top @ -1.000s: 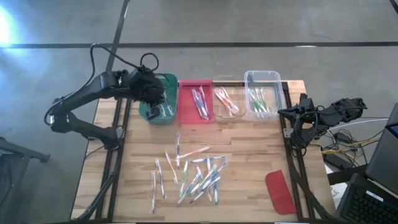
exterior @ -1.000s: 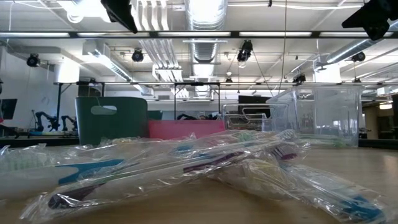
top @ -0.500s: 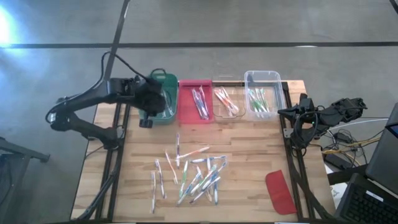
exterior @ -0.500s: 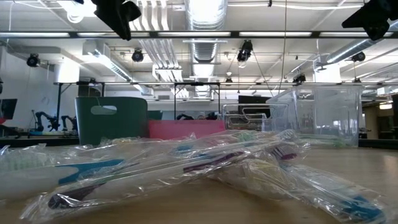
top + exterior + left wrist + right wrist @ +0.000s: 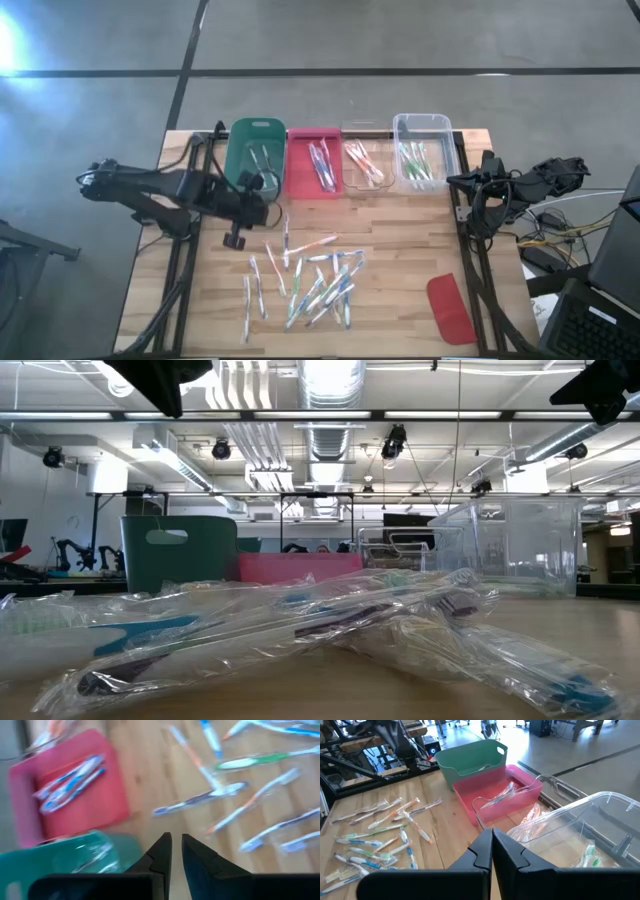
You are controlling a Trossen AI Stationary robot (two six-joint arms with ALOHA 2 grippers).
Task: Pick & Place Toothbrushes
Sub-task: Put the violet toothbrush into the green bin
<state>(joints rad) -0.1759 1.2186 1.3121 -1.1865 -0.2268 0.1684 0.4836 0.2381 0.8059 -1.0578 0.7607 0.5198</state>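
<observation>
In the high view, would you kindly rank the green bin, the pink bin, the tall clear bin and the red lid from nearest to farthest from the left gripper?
From the left gripper, at the table's left:
1. Green bin, just beyond it, leftmost in the row.
2. Pink bin, next along.
3. Tall clear bin, at the row's right end.
4. Red lid, front right corner; clearly farthest.

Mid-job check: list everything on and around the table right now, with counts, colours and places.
Green bin: one, far edge, leftmost; a few wrapped brushes inside.
Red bin: one, beside it; blue brushes.
Small clear bin: one, next; orange brushes.
Tall clear bin: one, rightmost; green brushes.
Loose toothbrushes: a dozen or more, mixed colours, table centre.
Red lid: one, near right corner.
Left end effector: dark, nearly shut, empty, over the table before the green bin.
Right end effector: dark, shut, parked at right edge.
</observation>
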